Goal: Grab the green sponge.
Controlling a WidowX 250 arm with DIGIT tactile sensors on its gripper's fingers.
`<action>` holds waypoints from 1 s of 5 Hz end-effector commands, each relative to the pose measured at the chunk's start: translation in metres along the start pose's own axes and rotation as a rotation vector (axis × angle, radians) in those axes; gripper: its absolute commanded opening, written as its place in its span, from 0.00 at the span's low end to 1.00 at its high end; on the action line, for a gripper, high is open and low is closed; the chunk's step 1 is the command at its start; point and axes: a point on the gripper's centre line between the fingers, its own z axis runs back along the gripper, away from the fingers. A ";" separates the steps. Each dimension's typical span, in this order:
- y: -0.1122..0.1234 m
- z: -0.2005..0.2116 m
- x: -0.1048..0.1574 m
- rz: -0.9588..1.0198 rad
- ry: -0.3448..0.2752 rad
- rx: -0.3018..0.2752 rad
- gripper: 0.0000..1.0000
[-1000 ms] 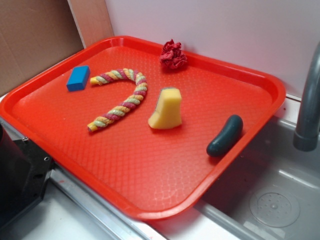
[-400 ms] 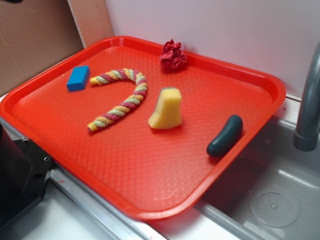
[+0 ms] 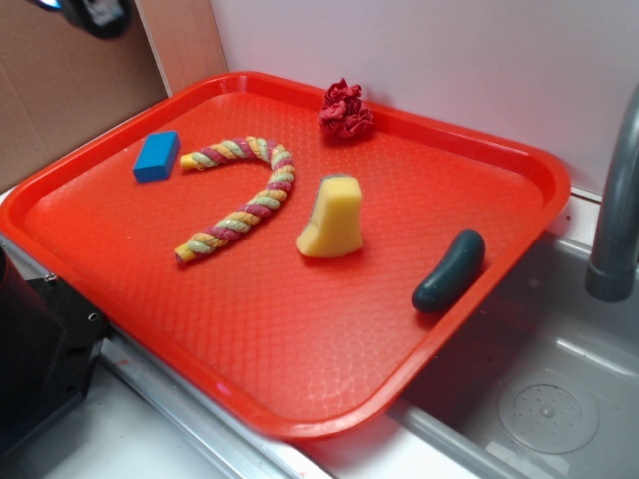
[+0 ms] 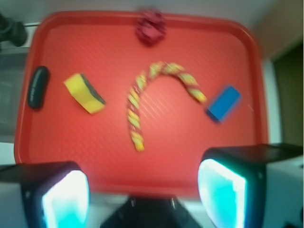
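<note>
Sponge: one pale yellow foam wedge with a thin dark grey-green scouring face, the green sponge (image 3: 331,218) (image 4: 85,93), stands free near the middle of the red plastic tray (image 3: 300,339) (image 4: 199,156). In the exterior view it sits on its broad end, narrow end up, scouring layer on its upright left side. In the wrist view its long axis runs diagonally, upper left to lower right, dark face along the upper right edge.

Tray contents, five items, one of each, all apart from one another:
- green sponge;
- multicoloured twisted rope bent into a hook (image 3: 243,195) (image 4: 152,95), just beside the sponge;
- dark green sausage-shaped object (image 3: 450,270) (image 4: 38,86), near the tray rim on the sponge's other side;
- crumpled red cloth ball (image 3: 345,110) (image 4: 151,26), at the far rim;
- small blue rectangular block (image 3: 157,156) (image 4: 223,103), beyond the rope.

Gripper (image 4: 142,194): wrist view shows both fingers (image 4: 64,197) spread wide, nothing between them, well above the tray's near edge and well apart from the sponge.
</note>
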 end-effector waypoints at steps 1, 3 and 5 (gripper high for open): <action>-0.029 -0.044 0.031 -0.274 -0.132 -0.075 1.00; -0.059 -0.092 0.038 -0.413 -0.121 -0.139 1.00; -0.075 -0.131 0.030 -0.431 -0.048 -0.112 1.00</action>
